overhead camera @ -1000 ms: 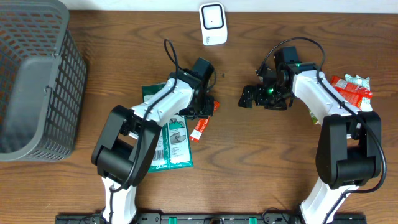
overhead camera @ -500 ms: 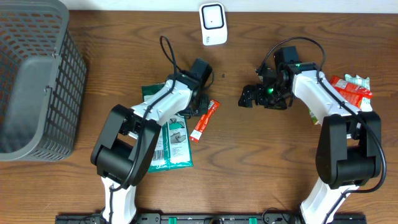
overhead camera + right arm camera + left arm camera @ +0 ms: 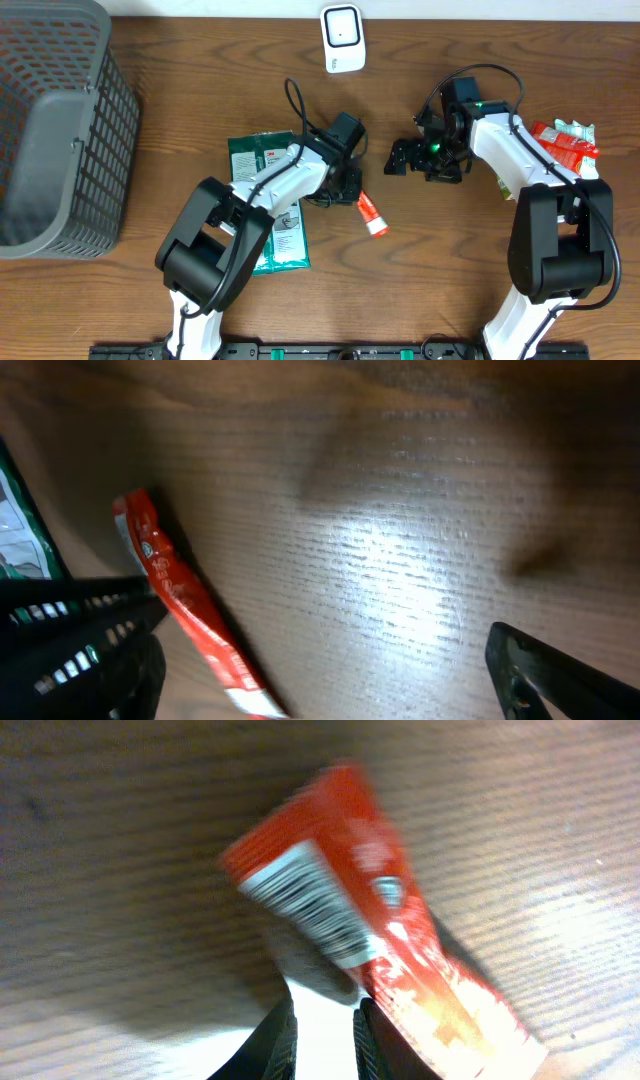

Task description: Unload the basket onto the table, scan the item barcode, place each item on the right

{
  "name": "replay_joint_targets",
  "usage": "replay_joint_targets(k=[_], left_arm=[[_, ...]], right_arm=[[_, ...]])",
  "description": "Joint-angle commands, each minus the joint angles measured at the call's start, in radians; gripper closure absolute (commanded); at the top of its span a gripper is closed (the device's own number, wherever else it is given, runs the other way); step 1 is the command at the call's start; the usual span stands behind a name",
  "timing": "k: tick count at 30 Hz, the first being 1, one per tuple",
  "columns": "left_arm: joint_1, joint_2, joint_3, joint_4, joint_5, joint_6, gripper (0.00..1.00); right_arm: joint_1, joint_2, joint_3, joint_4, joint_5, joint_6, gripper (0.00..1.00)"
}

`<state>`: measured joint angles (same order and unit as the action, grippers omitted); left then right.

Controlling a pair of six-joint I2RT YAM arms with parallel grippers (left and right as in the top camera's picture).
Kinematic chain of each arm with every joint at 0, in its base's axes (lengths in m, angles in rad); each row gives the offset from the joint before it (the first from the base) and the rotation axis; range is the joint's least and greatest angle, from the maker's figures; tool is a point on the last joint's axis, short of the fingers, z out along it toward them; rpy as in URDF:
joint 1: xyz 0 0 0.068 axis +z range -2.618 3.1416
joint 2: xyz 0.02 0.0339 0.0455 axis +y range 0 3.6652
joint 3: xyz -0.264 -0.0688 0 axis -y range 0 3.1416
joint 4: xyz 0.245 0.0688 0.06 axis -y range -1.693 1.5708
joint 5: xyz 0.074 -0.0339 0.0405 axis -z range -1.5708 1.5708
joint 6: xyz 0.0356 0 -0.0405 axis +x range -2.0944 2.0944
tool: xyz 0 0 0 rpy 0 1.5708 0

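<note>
In the overhead view the tips of the left gripper point(image 3: 352, 190) are hidden under its own black body. In the left wrist view the left gripper point(image 3: 325, 1042) is cut off by the lower edge, so only two finger ends point(image 3: 283, 1040) are seen, and the picture is blurred. The jaws are drawn almost together, and a thin red sachet point(image 3: 330, 900) lies just outside them. Its white barcode label is turned to the wrist camera, but the print cannot be read.

The red sachet point(image 3: 371, 214) lies near the middle of the brown wooden table point(image 3: 450, 290), well apart from the small white scanner point(image 3: 342, 38) at the far edge.

The right gripper point(image 3: 400, 158) is spread wide with nothing between its fingers. In its own view the right gripper point(image 3: 320, 660) is cut off at both lower corners, and the sachet point(image 3: 180, 600) is seen on the left side.

The flat green packets point(image 3: 265, 155) are partly covered by the left arm. The red and green packets point(image 3: 565, 140) are partly hidden behind the right arm.

The grey mesh basket point(image 3: 110, 90) is cut off by the left and top edges. Only a plain grey inner surface is seen in it.
</note>
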<state>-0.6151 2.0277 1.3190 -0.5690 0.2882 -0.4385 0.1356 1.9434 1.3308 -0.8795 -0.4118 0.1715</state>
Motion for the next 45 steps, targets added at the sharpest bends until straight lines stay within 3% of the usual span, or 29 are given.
replay_joint_targets(k=[1,6,12,17,22,29,38,41,45], left_arm=[[-0.003,0.039,-0.038,0.011,0.012,-0.009,0.78],[0.033,0.037,-0.035,0.01,-0.019,-0.008,0.78],[0.082,0.037,-0.029,0.0,0.026,-0.008,0.78],[0.093,0.037,-0.03,0.023,0.025,-0.008,0.69],[0.092,0.037,-0.031,0.039,0.025,-0.008,0.69],[0.092,0.038,-0.032,0.043,0.014,-0.008,0.69],[0.092,0.039,-0.04,0.044,0.012,-0.008,0.69],[0.092,0.039,-0.04,0.044,0.006,-0.008,0.69],[0.092,0.039,-0.04,0.048,0.006,-0.008,0.69]], right_arm=[[0.023,-0.023,-0.005,-0.024,-0.008,0.014,0.08],[0.076,-0.023,-0.015,-0.044,0.008,-0.032,0.23],[0.133,-0.023,-0.036,-0.04,0.129,-0.046,0.28],[0.164,-0.023,-0.078,-0.009,0.131,-0.046,0.31],[0.19,-0.023,-0.147,0.05,0.13,-0.058,0.34],[0.232,-0.023,-0.197,0.119,0.131,-0.066,0.59],[0.272,-0.023,-0.201,0.089,0.15,-0.102,0.52],[0.283,-0.023,-0.204,0.07,0.189,-0.102,0.61],[0.298,-0.023,-0.245,0.096,0.206,-0.102,0.63]])
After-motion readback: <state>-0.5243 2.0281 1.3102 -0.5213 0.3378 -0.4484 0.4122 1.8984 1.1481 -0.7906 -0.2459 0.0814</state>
